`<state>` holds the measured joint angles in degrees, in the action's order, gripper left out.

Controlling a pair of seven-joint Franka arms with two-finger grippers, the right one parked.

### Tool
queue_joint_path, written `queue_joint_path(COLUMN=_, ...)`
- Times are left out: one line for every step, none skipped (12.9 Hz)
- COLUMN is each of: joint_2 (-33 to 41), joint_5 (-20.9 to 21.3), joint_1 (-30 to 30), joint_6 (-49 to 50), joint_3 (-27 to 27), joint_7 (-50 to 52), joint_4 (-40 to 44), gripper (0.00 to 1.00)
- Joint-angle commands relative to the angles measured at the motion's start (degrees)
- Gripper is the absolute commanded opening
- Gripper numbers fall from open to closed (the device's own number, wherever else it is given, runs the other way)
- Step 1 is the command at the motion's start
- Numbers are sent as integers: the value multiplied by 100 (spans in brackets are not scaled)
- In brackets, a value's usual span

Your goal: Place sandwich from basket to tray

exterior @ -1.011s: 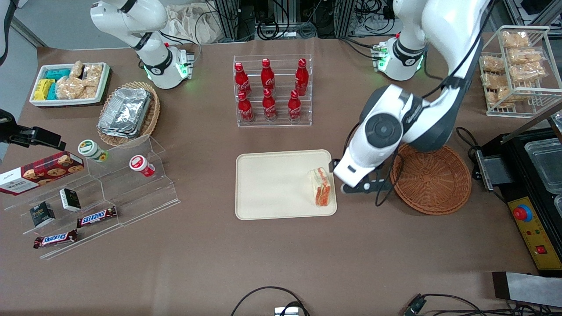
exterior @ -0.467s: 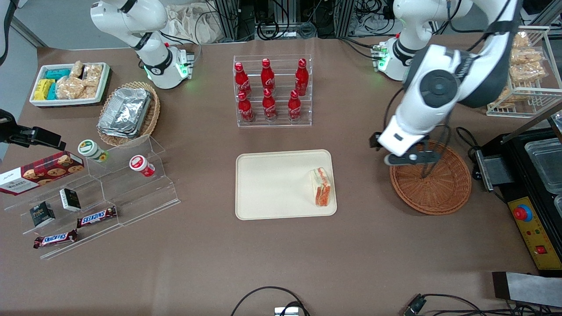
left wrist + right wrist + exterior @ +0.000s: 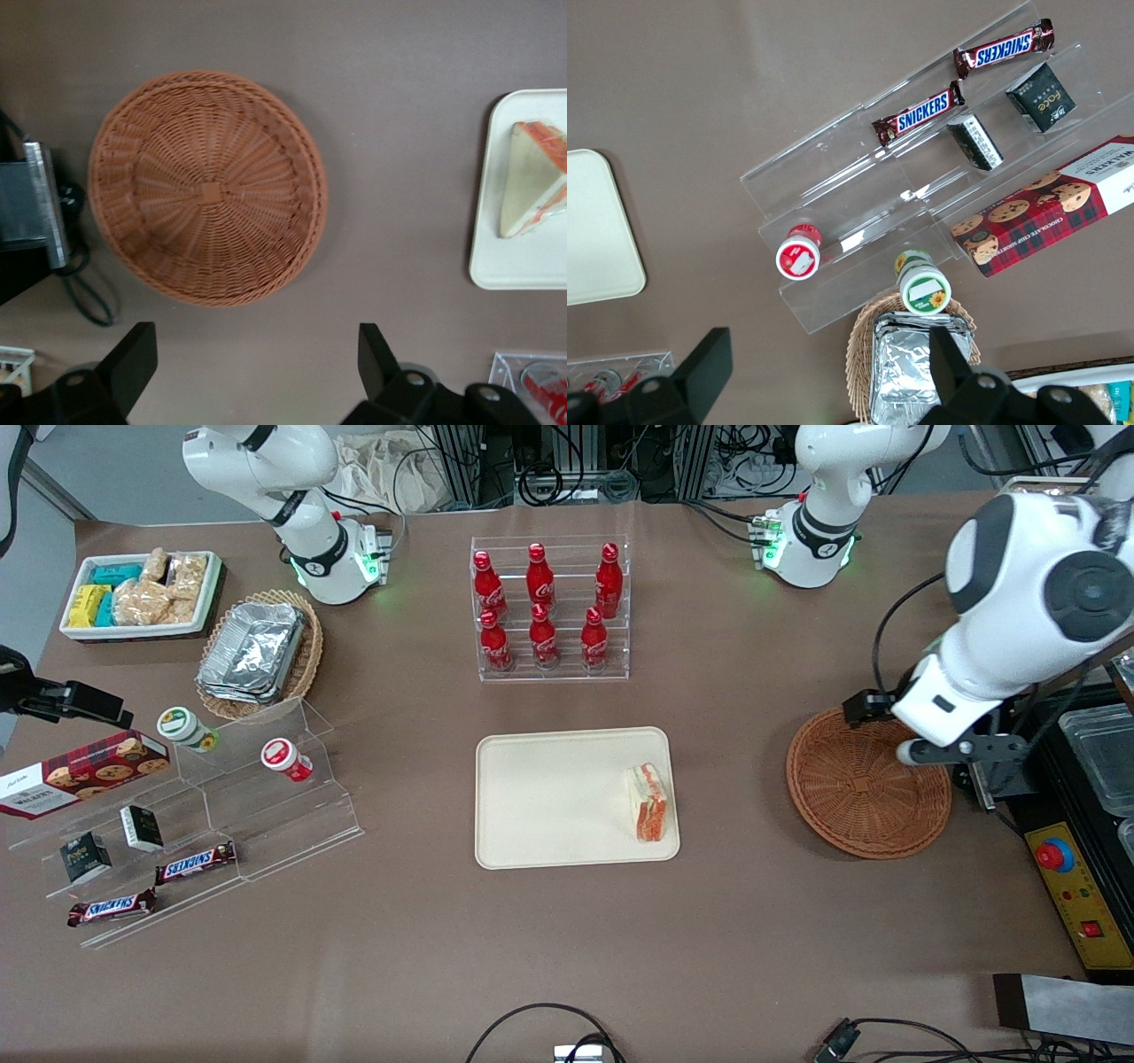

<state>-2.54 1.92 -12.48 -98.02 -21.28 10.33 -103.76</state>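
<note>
The sandwich [image 3: 648,804], a white wedge with red-orange layers, lies on the cream tray [image 3: 549,797] at the tray's edge nearest the basket. It also shows in the left wrist view [image 3: 532,177], on the tray [image 3: 523,257]. The reddish-brown wicker basket [image 3: 864,788] is empty, as the wrist view [image 3: 208,186] also shows. My left gripper [image 3: 961,751] hangs high above the basket's rim on the side toward the working arm's end of the table. It is open and empty [image 3: 255,359], with both black fingers [image 3: 133,354] wide apart.
A black appliance with a red button [image 3: 1054,856] stands close beside the basket, under my arm. A clear rack of red bottles [image 3: 549,611] stands farther from the camera than the tray. A wire rack of snacks [image 3: 1045,558] and an acrylic step shelf [image 3: 204,815] stand at the table's ends.
My gripper has risen from beside the tray and swung across the basket toward the working arm's end. The sandwich has stayed on the tray.
</note>
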Motion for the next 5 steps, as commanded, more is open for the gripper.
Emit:
queue_joint_path(joint_2=-44, joint_5=-95, joint_1=-219, joint_6=511, joint_3=-60, joint_7=-276, joint_4=505, gripper=100)
queue_joint_path(joint_2=-88, joint_5=-34, joint_1=-229, joint_6=512, joint_3=-60, joint_7=-233, joint_4=576, gripper=100)
queue_joint_path(joint_2=-175, joint_5=36, joint_1=-229, joint_6=538, joint_3=-60, joint_7=-268, joint_4=724, gripper=100)
queue_joint_path(joint_2=-289, joint_5=167, joint_1=-194, joint_6=590, joint_3=-78, joint_7=-250, joint_4=900, gripper=100)
queue_joint_path(joint_2=-491, joint_5=264, joint_1=-168, joint_6=747, joint_3=-87, joint_7=-215, joint_4=1154, gripper=100)
